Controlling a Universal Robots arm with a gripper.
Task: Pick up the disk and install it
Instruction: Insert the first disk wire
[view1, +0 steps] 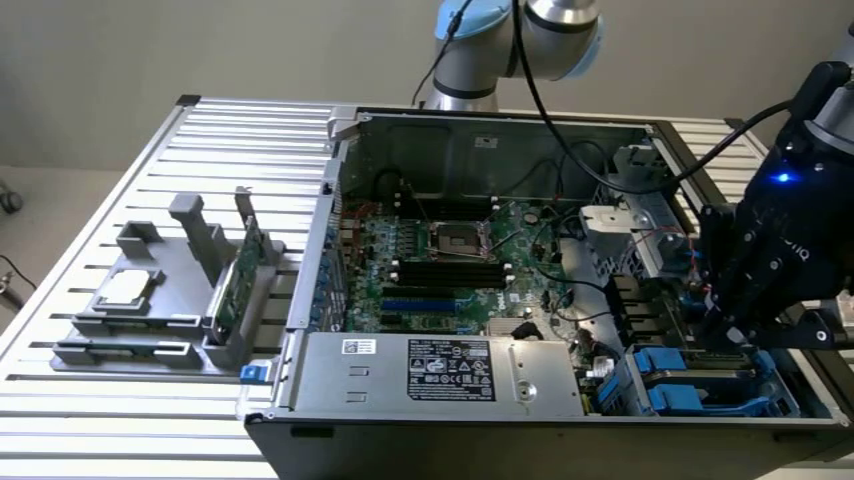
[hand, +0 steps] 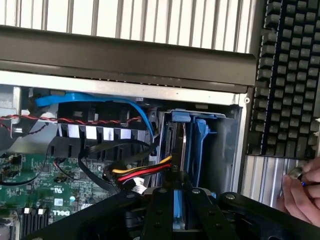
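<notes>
**Disk upright in the corner drive bay, pincer clenched on it**

The disk (hand: 179, 150) stands on edge in a drive bay, its blue carrier (hand: 201, 142) alongside it against the bay's grey wall. The pincer (hand: 177, 194) grasps it, its black fingers (hand: 159, 210) pressed on either side of the carrier's blue edge. Red, yellow and black cables (hand: 145, 173) run up to the disk just beside the fingers.

In the exterior view the pincer (view1: 727, 335) reaches down into the open computer case (view1: 494, 118) at its near corner on the exterior view's right, above other blue carriers (view1: 667, 366). The case sits on the slatted surface (view1: 240, 130). Toward the surface's edge on the exterior view's left, a grey fixture (view1: 80, 322) holds a green card (view1: 227, 290) and a square chip (view1: 127, 288).

A person's hand (hand: 302, 197) rests near a keyboard (hand: 290, 75) beyond the case wall.
</notes>
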